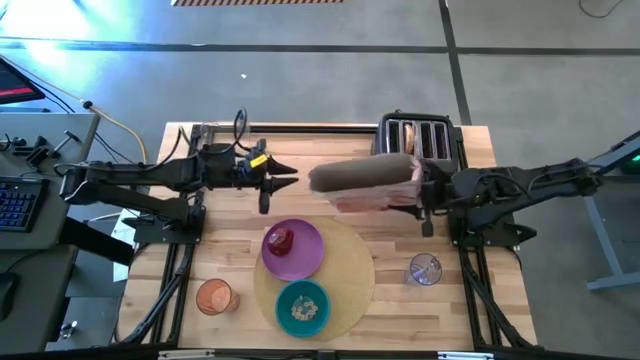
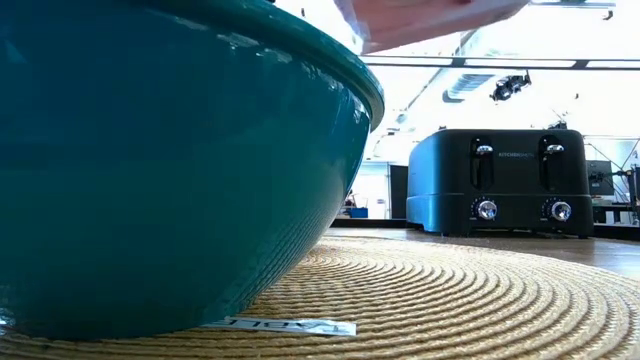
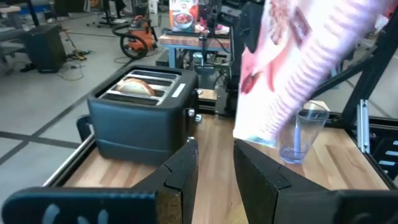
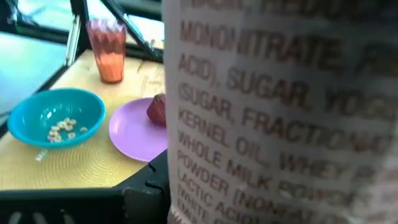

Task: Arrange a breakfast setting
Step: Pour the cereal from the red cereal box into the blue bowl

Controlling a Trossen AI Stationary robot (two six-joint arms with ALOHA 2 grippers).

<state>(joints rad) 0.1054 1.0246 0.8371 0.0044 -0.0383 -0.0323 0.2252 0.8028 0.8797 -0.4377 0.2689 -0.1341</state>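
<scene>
On the round tan mat [image 1: 350, 272] stand the purple plate [image 1: 300, 258] with the red fruit [image 1: 281, 240] on it and the teal bowl [image 1: 302, 307] with a little cereal [image 4: 60, 129]. The orange cup [image 1: 214, 296] stands left of the mat and the clear glass [image 1: 425, 269] right of it. My right gripper [image 1: 420, 190] is shut on the cereal box [image 1: 362, 182] above the mat's far side. Over the table's far left my left gripper [image 1: 288, 178] holds nothing; its fingers [image 3: 180, 171] stand a narrow gap apart. My right gripper holds the cereal box by the end nearest its own arm [image 1: 410, 186], between its two fingers; one finger [image 4: 146, 186] shows beside the printed side panel [image 4: 186, 186]. It comes roughly level from the table's right. The box is lifted clear and lies over, its free end [image 1: 318, 180] toward the table's left.
The black toaster [image 1: 418, 138] stands at the far right edge, just behind the held box, with a bagel [image 3: 135, 87] in one slot. The arms' frames run along both sides of the wooden table [image 1: 390, 330].
</scene>
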